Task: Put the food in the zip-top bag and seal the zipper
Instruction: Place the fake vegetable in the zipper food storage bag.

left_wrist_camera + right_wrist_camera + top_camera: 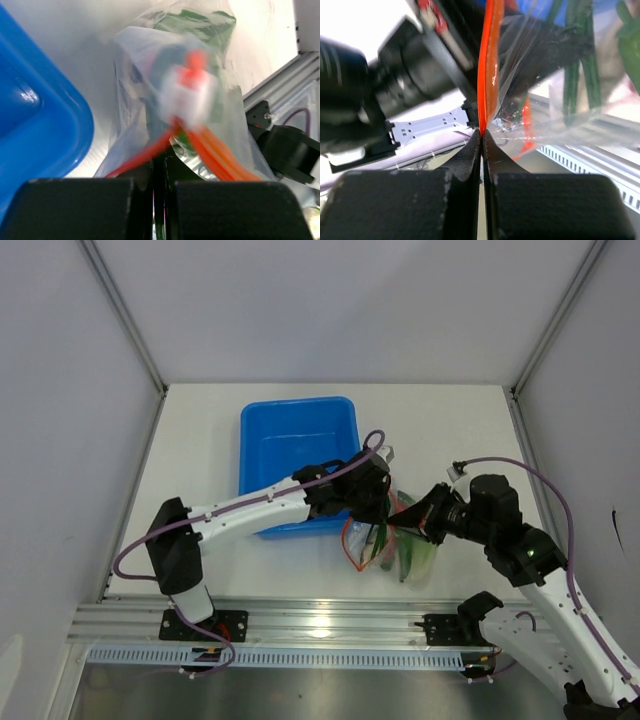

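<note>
The zip-top bag is held up off the table between both arms, just right of the bin. Its orange-red zipper loops down at the left. Dark green pods show through the plastic. My left gripper is shut on the bag's mouth from above left. In the left wrist view the bag hangs blurred, its zipper running off from the shut left gripper. My right gripper is shut on the zipper, with green pods behind the plastic.
A blue plastic bin stands on the white table behind the left gripper, its corner close to the bag. The aluminium rail runs along the near edge. White walls enclose the table on three sides.
</note>
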{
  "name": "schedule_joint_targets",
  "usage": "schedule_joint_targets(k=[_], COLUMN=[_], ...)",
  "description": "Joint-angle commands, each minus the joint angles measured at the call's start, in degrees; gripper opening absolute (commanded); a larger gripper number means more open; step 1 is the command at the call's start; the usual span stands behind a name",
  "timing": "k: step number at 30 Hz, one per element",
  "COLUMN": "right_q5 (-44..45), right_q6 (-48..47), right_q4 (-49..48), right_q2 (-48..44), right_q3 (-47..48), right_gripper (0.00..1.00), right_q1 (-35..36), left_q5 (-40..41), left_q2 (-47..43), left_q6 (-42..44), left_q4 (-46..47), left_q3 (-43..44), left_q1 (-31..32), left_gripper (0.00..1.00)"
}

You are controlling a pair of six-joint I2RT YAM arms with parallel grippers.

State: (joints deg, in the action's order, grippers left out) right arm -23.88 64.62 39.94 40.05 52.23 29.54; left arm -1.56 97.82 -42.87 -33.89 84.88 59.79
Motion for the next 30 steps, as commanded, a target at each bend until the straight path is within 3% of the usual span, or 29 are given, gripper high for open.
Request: schedule_joint_targets(k=[1,11,16,21,27,30], right_q5=[-2.32,1.38,1.46,4.89,5.86,5.95], right_q6=[5.16,2.0,0.86,-0.9,-1.95,-2.74], right_q4=[-8.21,-5.84,-7.16,-5.32,-3.74,-2.16], right_q2=[-2.43,-4.54,-4.28,-6.12,-7.79,-8.41], right_q3=[-2.39,-2.04,-1.87,-0.9,-0.55,-0.29], right_gripper=[0.0,0.0,0.0,0.0,0.0,0.0], right_q1=[0.17,-1.06,-1.77,-2.12,-2.29,-2.29], left_q5=[7.71,3.68,-0.9,-0.9,-1.25,-0.55], left_q2=[0.96,7.99,8.18,4.23,1.67,0.62], left_q6=[0.95,-1.6,-3.71,-3.01,-1.25,0.59], left_q4=[2.16,7.34,10.94,12.35,12.89,12.1], left_q3=[1.79,4.77,0.47,-4.37,-7.8,-7.28], left_q1=[3.49,6.13,6.39,6.3,5.95,5.78], left_gripper=[0.01,0.01,0.06,0.25,0.61,0.7])
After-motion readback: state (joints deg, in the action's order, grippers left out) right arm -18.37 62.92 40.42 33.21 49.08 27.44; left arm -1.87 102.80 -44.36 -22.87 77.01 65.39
